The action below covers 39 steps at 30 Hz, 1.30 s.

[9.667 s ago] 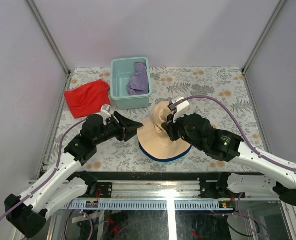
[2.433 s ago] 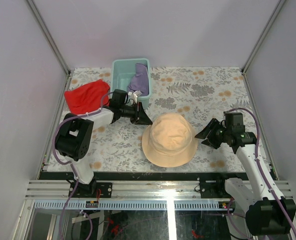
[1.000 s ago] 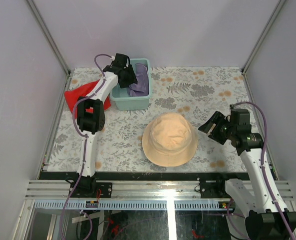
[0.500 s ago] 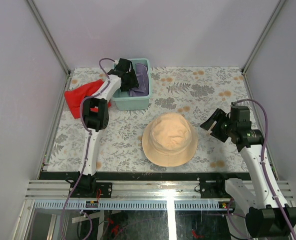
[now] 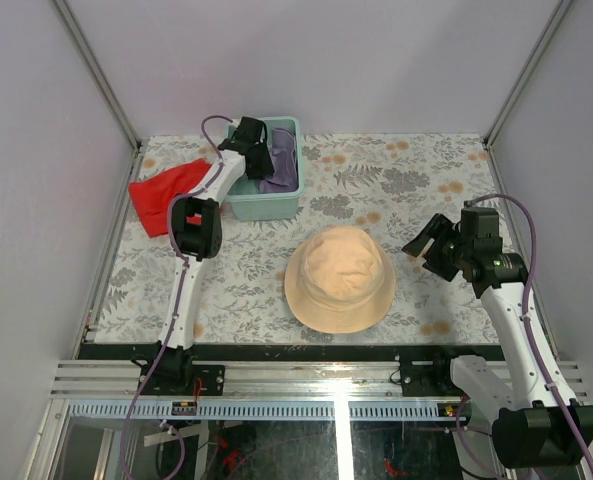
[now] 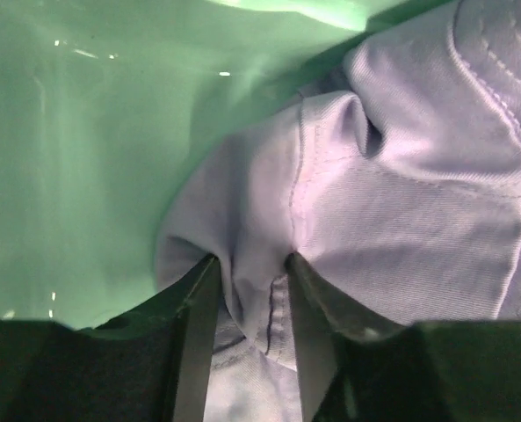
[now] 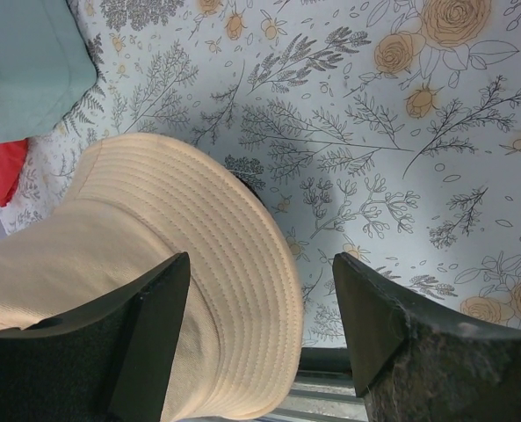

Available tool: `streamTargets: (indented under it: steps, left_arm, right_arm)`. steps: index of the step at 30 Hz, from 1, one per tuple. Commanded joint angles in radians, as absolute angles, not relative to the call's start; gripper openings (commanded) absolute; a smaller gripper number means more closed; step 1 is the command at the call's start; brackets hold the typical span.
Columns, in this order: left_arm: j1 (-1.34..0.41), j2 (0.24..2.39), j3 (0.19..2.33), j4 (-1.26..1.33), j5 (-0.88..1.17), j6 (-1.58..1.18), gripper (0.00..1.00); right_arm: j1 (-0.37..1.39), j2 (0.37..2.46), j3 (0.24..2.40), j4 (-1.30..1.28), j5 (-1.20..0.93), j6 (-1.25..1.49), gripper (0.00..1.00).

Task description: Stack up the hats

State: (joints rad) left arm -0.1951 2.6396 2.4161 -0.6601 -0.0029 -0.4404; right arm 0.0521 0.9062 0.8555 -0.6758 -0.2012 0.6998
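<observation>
The pale-teal bin (image 5: 264, 206) at the far left of the desk (image 5: 416, 165) holds the lavender hat (image 6: 401, 193); the left pincer (image 6: 251, 268) pinches a fold of it. A red cloth (image 5: 161, 195) lies left of the bin. The tan hat (image 5: 339, 275) sits mid-desk, with the right pincer (image 7: 260, 264) spread wide at its right side.

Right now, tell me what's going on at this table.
The left arm is reaching into the pale-teal bin, and the left gripper is pinched on a fold of the lavender hat lying inside it. The tan hat sits brim-down in the middle of the table. The right gripper hangs open just to that hat's right, holding nothing. A red cloth lies left of the bin.
</observation>
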Motion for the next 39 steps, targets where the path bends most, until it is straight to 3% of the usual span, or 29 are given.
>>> streamTargets:
  steps: [1, 3, 4, 16, 23, 32, 39]
  left_arm:
    - [-0.189, 2.687, 2.417, -0.702, -0.004, -0.445, 0.17]
    - [-0.184, 2.689, 2.407, -0.701, 0.011, -0.454, 0.01]
    - [-0.182, 2.687, 2.406, -0.7, 0.024, -0.458, 0.0]
    - [-0.157, 2.286, 2.254, -0.577, 0.089, -0.414, 0.0]
    - [-0.149, 2.1, 2.269, -0.555, 0.153, -0.419, 0.0]
    - [-0.158, 1.919, 2.238, -0.6, 0.32, -0.546, 0.0]
    - [-0.224, 1.817, 2.259, -0.665, 0.443, -0.612, 0.0]
  right_arm:
    - [0.049, 0.895, 0.906, -0.682, -0.17, 0.696, 0.73]
    - [0.049, 0.893, 0.907, -0.685, -0.166, 0.694, 0.73]
    - [0.049, 0.892, 0.907, -0.687, -0.164, 0.691, 0.73]
    - [0.049, 0.952, 0.97, -0.644, -0.215, 0.631, 0.72]
    - [0.049, 1.05, 1.053, -0.567, -0.291, 0.606, 0.72]
    - [0.054, 1.157, 1.222, -0.316, -0.663, 0.62, 0.7]
    - [0.06, 1.156, 1.33, -0.301, -0.723, 0.646, 0.71]
